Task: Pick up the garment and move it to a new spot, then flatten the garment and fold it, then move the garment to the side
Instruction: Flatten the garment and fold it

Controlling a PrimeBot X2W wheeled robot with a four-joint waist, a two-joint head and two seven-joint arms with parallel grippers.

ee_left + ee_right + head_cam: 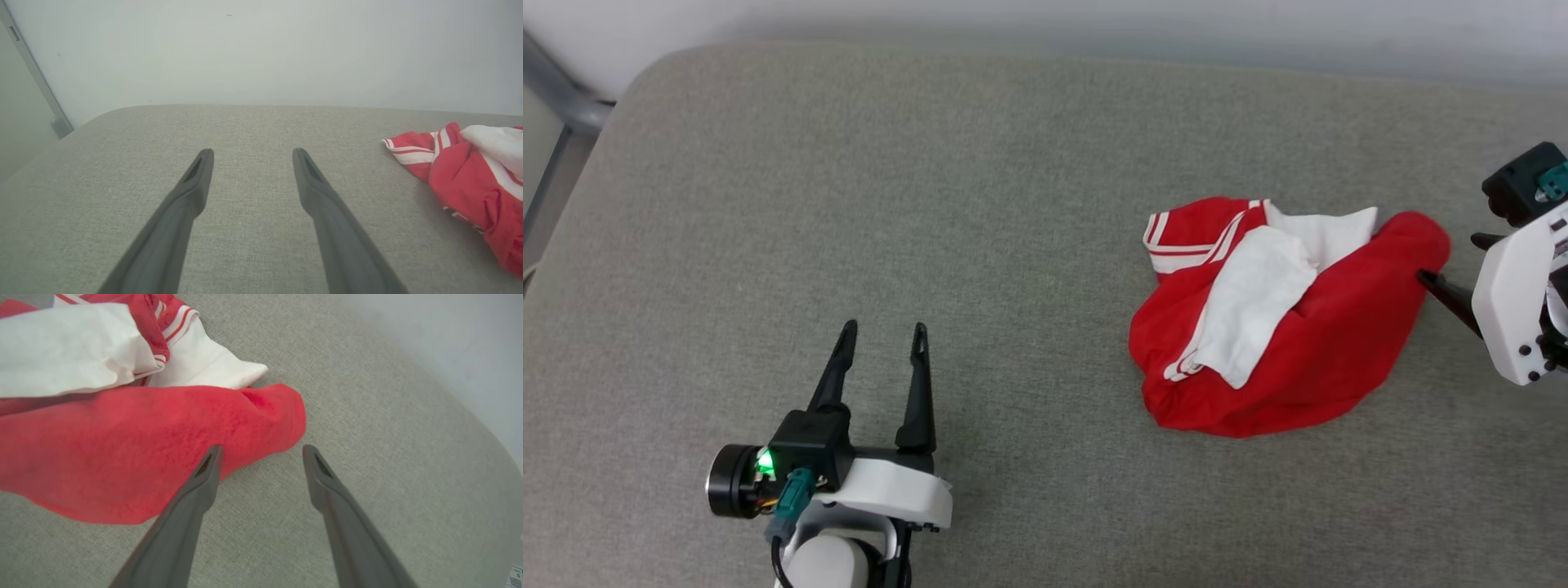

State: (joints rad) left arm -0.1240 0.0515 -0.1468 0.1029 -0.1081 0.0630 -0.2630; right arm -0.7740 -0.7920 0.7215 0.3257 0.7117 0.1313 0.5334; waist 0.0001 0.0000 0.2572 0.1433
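Note:
The garment (1339,343) lies crumpled in a heap on the right part of the grey padded surface (931,163): red body, white sleeves on top, striped trim at its far left. My right gripper (1448,258) is open at the heap's right end. In the right wrist view its fingers (261,448) straddle bare surface, one fingertip over the edge of the garment (143,449). My left gripper (885,331) stands open and holds nothing at the lower left, well apart from the shirt. The left wrist view shows its fingers (252,153) over bare fabric, the garment (461,179) off to the right.
A pale wall runs behind the surface's far edge. A grey metal frame (556,106) stands past the rounded far-left corner. The surface's right side curves away close to my right gripper (470,428).

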